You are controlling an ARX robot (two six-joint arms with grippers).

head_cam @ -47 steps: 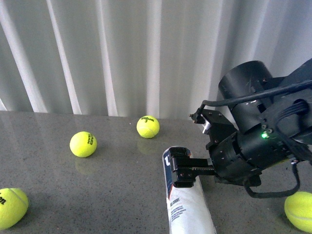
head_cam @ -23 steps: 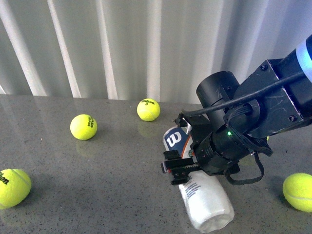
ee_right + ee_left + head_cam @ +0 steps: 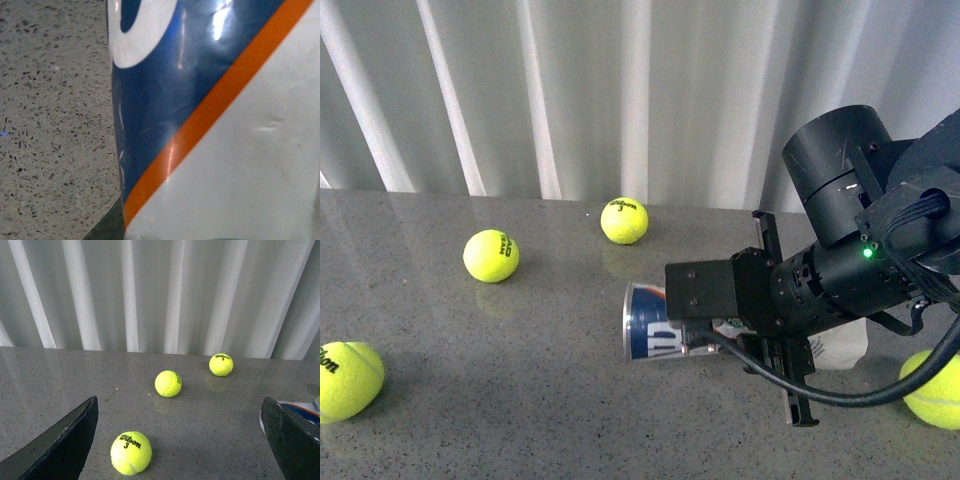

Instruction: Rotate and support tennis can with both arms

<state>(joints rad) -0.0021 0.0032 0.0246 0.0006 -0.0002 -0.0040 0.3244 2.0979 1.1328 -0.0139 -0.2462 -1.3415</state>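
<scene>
Front view: over the last second the tennis can (image 3: 653, 325) has swung from end-on to the camera, through a diagonal, to lying crosswise low over the table (image 3: 520, 400). Silver rim now points left, white end pokes out right of the right arm (image 3: 840, 270). Right jaws sit at the can's middle, tips hidden behind the wrist. The can turned with the arm, so I judge them closed on it. Can't tell if the can touches the table. Rotation looks mostly done; left arm not in this view, so support not started. Can contents: can't tell. Five tennis balls (image 3: 491, 255) lie loose on the table.

Left wrist view: left jaws wide apart, fingers (image 3: 65, 440) dark at the lower corners, nothing between. Can rim just at the edge (image 3: 300, 411).

Right wrist view: label fills the frame, orange stripe (image 3: 210, 115), very close.
</scene>
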